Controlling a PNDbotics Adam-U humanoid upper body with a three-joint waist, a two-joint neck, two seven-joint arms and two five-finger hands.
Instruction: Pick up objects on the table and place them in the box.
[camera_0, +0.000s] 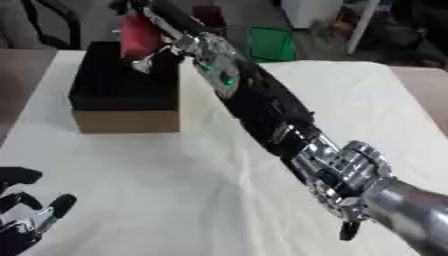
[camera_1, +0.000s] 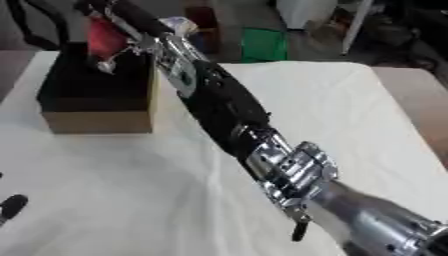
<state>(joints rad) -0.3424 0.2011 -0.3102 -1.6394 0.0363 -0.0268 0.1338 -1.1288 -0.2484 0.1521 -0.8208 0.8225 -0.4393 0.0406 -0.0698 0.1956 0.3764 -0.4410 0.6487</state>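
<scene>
The white-draped worktop (camera_0: 175, 200) filled most of what I could see, bare across its near half. Over it, from about four o'clock toward eleven o'clock, ran the robot's long black-and-silver right arm (camera_0: 262, 110), stretched nearly straight. At the far left, around ten o'clock, stood the black-lined cardboard box (camera_0: 127, 95), open at the top with its dark inside facing up and a tan wall showing toward me.

The relation that mattered was this: the right hand (camera_0: 162, 42) hung right above the box's far rim, and the red, blocky object (camera_0: 138, 32) sat in it, directly over the dark opening. Its long axis stood roughly upright, tilted a little. The fingers were curled about it, so it was carried, not yet let go. I judged that opening the fingers would drop it inside, though whether it would clear the far edge I could not tell.

The red object looked plain, soft-edged and bright against the black lining; I could make out no label.

The left hand (camera_0: 26, 210) lay idle at about seven o'clock, near the lower corner, fingers relaxed and pointing forward, well apart from the box.
</scene>
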